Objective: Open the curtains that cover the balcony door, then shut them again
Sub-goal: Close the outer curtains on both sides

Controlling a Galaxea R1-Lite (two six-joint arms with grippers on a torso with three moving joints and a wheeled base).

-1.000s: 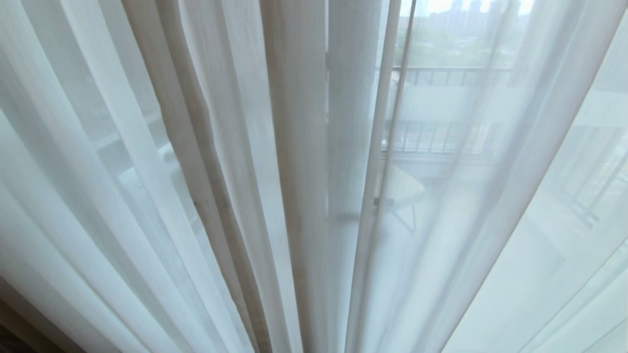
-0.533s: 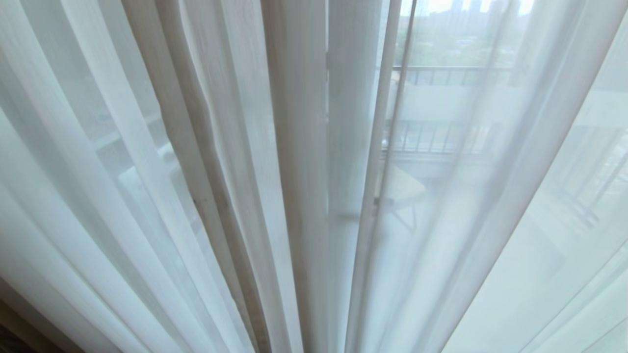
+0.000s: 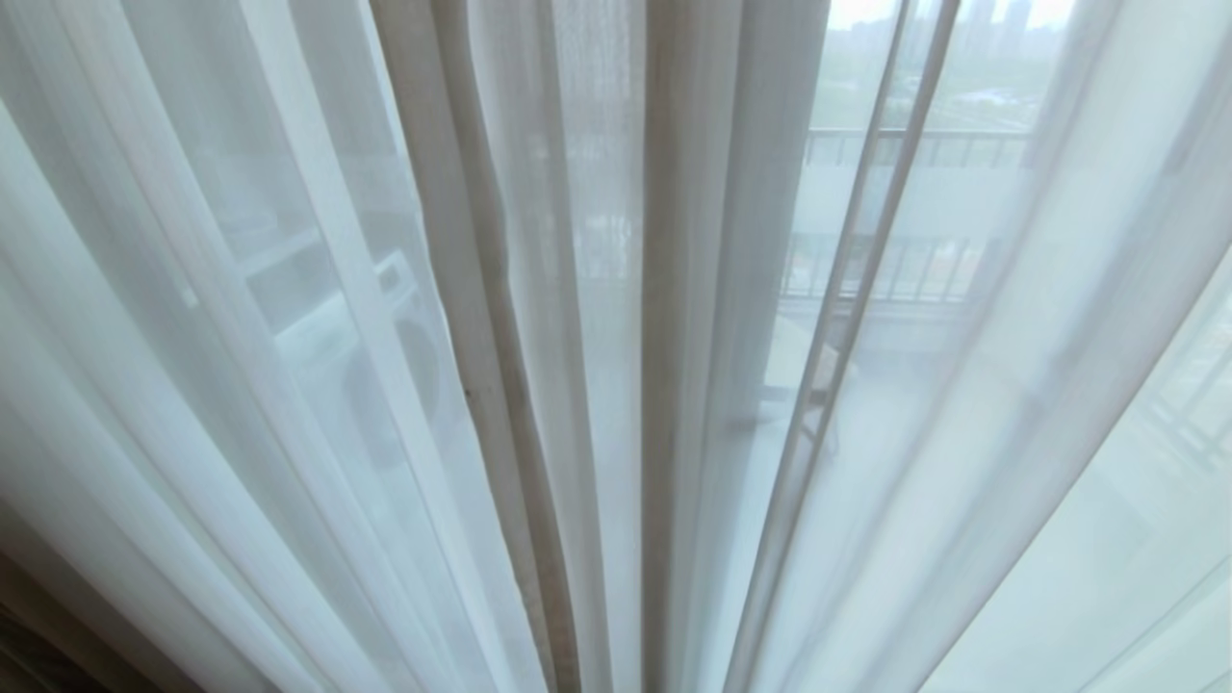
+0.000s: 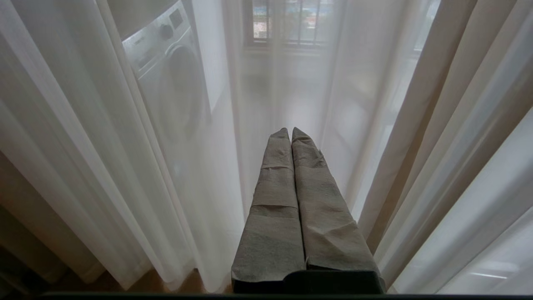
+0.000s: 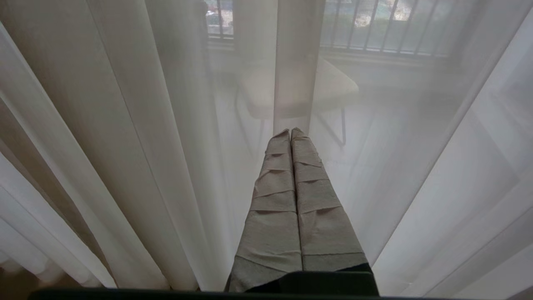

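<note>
The curtains point(image 3: 577, 385) fill the head view in drawn vertical folds; in the left wrist view the left pincer point(image 4: 290, 132), pressed together, faces their sheer straight ahead, as does the closed, empty right pincer point(image 5: 290, 132).

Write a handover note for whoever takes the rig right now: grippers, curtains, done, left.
Left gripper: jaws shut, holding nothing, pointed at the sheer curtains, not gripping fabric.
Right gripper: jaws shut, empty, likewise facing the sheer.
Neither arm shows in the head view.
Curtains: drawn across the whole view; a denser beige fold hangs near the middle. The balcony door itself cannot be made out; through the sheer there are a washing machine, a chair and a railing.
Done: nothing visible, curtains unopened.
Left: grip the curtains, pull them open, then close them again.
</note>
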